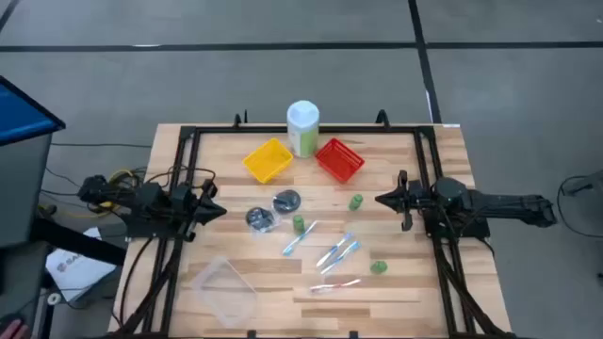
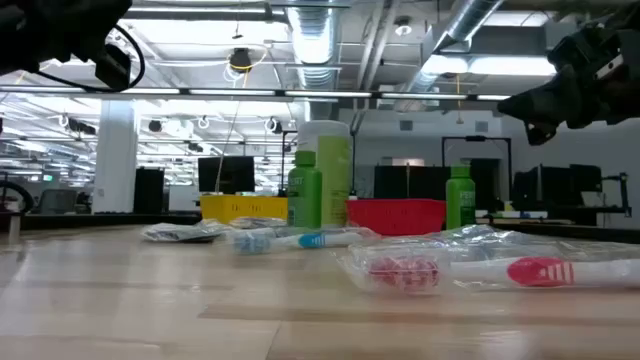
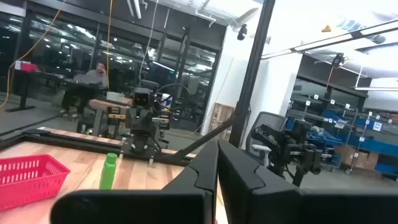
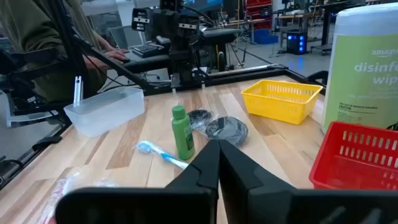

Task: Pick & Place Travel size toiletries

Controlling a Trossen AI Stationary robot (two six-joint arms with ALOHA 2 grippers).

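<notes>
Three green bottles, two dark tins and four toothbrushes are lying scattered mid-tabletop, in front of a yellow basket, a red basket and a wipes canister. The left gripper and right gripper are hovering at the sides, jaws closed and empty.

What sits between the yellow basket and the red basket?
The tall pale-green canister with a white cap stands between the yellow basket and the red basket, slightly behind them. The high view shows it.
</notes>
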